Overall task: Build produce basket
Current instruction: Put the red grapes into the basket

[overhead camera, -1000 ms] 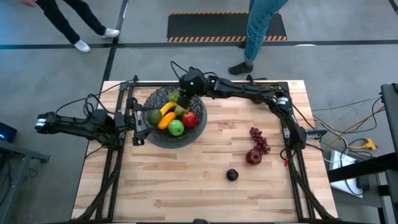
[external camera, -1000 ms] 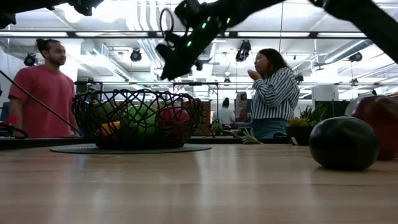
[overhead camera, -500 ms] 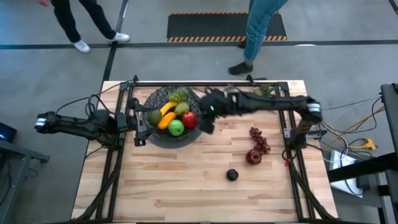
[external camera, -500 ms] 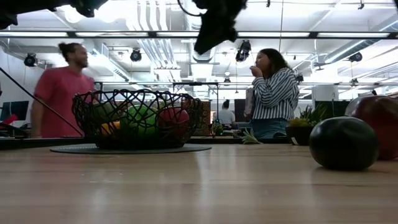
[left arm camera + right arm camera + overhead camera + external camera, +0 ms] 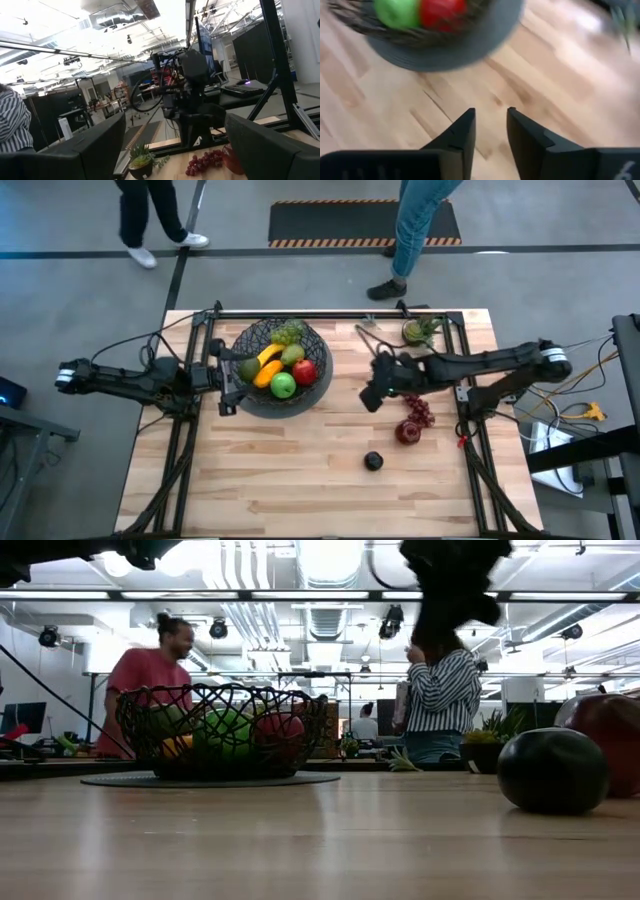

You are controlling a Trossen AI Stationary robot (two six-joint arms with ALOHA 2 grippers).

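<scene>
The black wire basket (image 5: pixel 240 398) stands on the table's far left part on a round grey mat. It holds green grapes (image 5: pixel 290 333), a banana (image 5: pixel 268 358), a pear (image 5: pixel 293 355), a red apple (image 5: pixel 305 372), a green apple (image 5: pixel 283 386) and an avocado (image 5: pixel 248 367). Dark red grapes (image 5: pixel 417 405), a second red apple (image 5: pixel 407 432) and a small black fruit (image 5: pixel 373 461) lie on the table at the right. My right gripper (image 5: pixel 372 395) hangs open and empty between basket and dark red grapes (image 5: pixel 490 117). My left gripper (image 5: pixel 222 385) waits open beside the basket's left rim (image 5: pixel 175 135).
A small green potted plant (image 5: pixel 417 330) stands at the table's far right corner. A dark frame rail runs along the table's sides. People stand on the floor beyond the far edge. Bare wood lies in the table's middle and near part.
My right gripper has gone from above the basket's far rim toward the table's right and near side, and now hangs over bare wood close to the dark red grapes. The green grapes rest in the basket's far side.
</scene>
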